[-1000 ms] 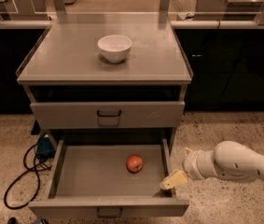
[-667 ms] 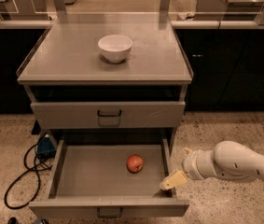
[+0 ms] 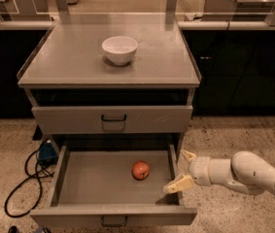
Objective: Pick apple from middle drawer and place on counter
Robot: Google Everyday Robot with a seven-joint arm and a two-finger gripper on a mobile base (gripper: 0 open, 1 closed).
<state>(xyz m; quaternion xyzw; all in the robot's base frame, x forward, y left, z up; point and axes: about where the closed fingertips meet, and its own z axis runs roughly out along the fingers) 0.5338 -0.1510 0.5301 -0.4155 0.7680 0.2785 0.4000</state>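
Observation:
The red-orange apple [image 3: 140,170] lies on the bare floor of the open middle drawer [image 3: 93,186], right of centre. My gripper [image 3: 182,170] reaches in from the right on a white arm, over the drawer's right wall, a short way right of the apple and apart from it. Its two tan fingers are spread open and empty. The grey counter [image 3: 69,57] is the cabinet top above the drawers.
A white bowl [image 3: 120,49] stands on the counter near its middle. A closed drawer front [image 3: 112,119] with a dark handle sits above the open drawer. Black cables and a blue box [image 3: 44,153] lie on the floor at the left. Steel worktops with posts stand behind.
The gripper and arm stay almost where they were beside the drawer's right wall. The apple has not moved.

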